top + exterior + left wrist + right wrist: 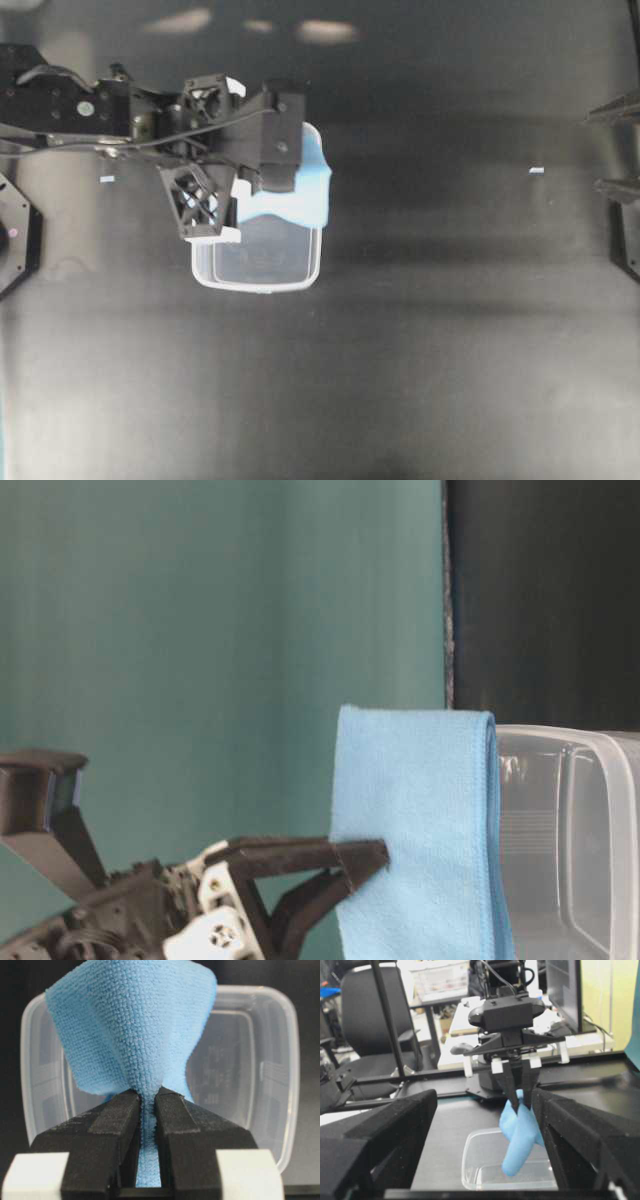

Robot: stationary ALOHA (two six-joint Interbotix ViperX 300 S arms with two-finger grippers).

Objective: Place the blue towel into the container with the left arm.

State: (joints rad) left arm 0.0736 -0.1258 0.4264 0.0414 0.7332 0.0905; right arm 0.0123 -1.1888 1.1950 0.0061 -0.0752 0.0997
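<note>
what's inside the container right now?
Nothing rests on the bare base of the container; its embossed text shows. The blue towel, pinched in the left gripper, hangs over it, hiding part of the floor. How deep its tip hangs is unclear.

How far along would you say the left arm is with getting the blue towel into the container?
Done: the left tool has pinched the blue towel and lifted it. In hand: the towel hangs over the container, as the right wrist view confirms. Left: lowering and releasing it; the tub's floor looks bare.
</note>
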